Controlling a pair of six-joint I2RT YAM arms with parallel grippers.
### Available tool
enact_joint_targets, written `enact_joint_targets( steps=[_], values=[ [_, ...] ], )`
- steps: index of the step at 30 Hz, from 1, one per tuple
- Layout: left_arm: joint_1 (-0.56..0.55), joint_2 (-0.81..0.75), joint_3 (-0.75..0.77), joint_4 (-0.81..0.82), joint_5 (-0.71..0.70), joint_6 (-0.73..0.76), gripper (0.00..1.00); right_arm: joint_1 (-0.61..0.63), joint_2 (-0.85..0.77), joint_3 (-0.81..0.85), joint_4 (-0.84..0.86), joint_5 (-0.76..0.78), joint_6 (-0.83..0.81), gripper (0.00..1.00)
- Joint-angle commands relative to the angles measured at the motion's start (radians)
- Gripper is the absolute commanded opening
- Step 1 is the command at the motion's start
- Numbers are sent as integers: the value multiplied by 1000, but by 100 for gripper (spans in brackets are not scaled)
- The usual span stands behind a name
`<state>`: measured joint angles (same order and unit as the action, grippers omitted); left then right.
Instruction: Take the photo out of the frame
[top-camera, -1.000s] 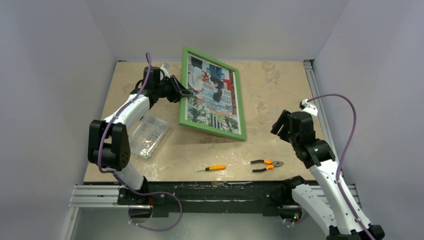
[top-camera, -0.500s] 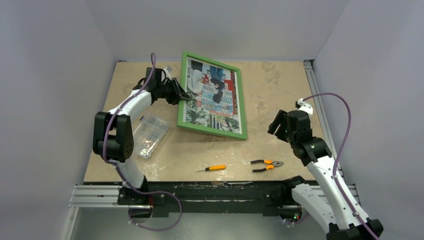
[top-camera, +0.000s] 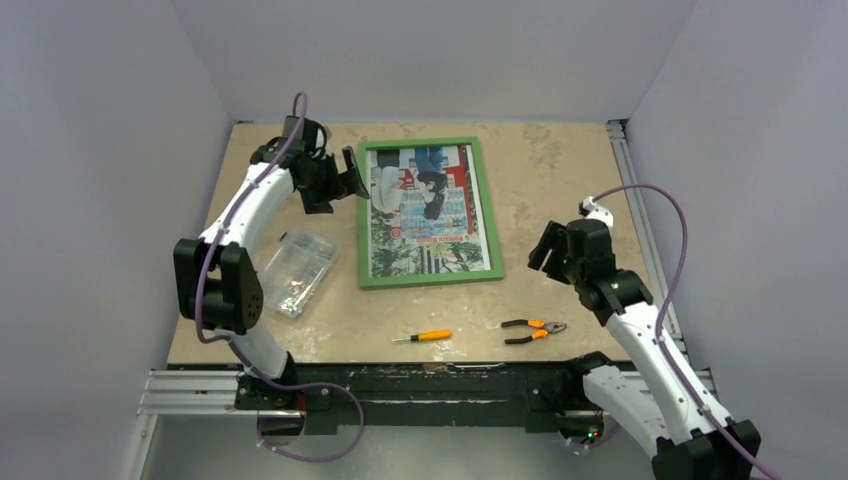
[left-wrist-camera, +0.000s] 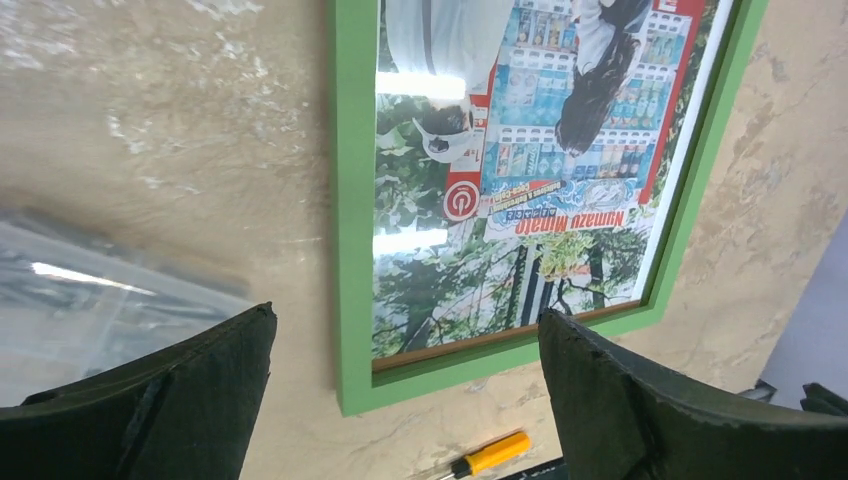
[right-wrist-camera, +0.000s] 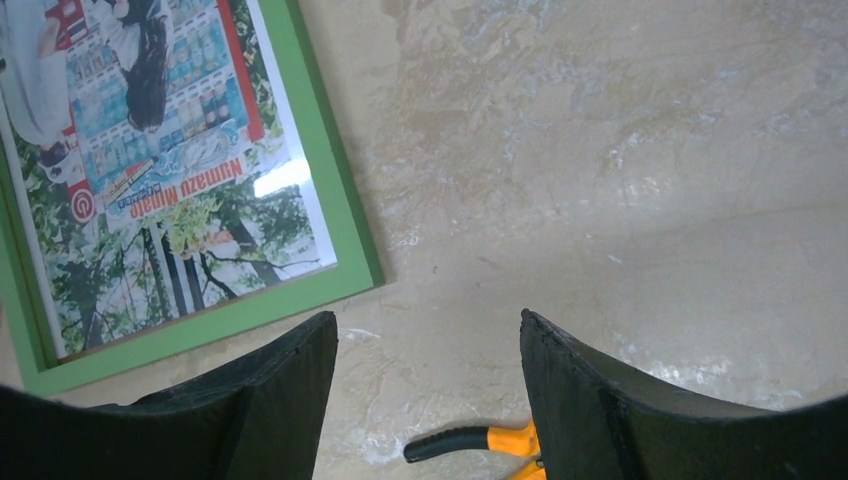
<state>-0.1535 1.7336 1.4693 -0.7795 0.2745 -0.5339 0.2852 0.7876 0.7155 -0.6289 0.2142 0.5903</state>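
The frame (top-camera: 428, 279), with its narrow bright green border, lies flat on the table's middle, face up. The photo (top-camera: 425, 215), a colourful print of people, sits inside it. My left gripper (top-camera: 350, 175) hovers open just left of the frame's far left corner, touching nothing. In the left wrist view the frame's green border (left-wrist-camera: 355, 200) and the photo (left-wrist-camera: 500, 150) lie below my open left gripper (left-wrist-camera: 405, 318). My right gripper (top-camera: 545, 250) stands open to the right of the frame, empty. In the right wrist view the frame's corner (right-wrist-camera: 330, 200) lies ahead and left of the right gripper (right-wrist-camera: 428, 320).
A clear plastic box (top-camera: 295, 270) of small parts lies left of the frame. An orange-handled screwdriver (top-camera: 422, 337) and orange pliers (top-camera: 533, 330) lie near the front edge. The pliers' handle (right-wrist-camera: 470, 440) shows just under the right fingers. Walls close in on three sides.
The frame, held tilted up on its edge by my left gripper, now lies flat. The left gripper has opened and let it go. The right arm has shifted slightly left.
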Motion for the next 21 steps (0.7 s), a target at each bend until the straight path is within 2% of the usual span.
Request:
enact_joint_targets(
  steps=[1, 6, 11, 17, 21],
  values=[
    [-3, -109, 64, -64, -85, 103, 100, 4, 96, 19, 130, -80, -53, 66],
    [-11, -52, 82, -40, 30, 119, 90, 6, 348, 139, 181, -151, -145, 68],
    [-46, 71, 175, -109, 43, 161, 86, 11, 609, 310, 206, -210, -228, 71],
    [-93, 214, 316, -213, -142, 224, 85, 12, 814, 440, 274, -237, -306, 72],
    [-101, 220, 236, -140, -156, 228, 81, 12, 918, 482, 301, -268, -352, 68]
  ],
)
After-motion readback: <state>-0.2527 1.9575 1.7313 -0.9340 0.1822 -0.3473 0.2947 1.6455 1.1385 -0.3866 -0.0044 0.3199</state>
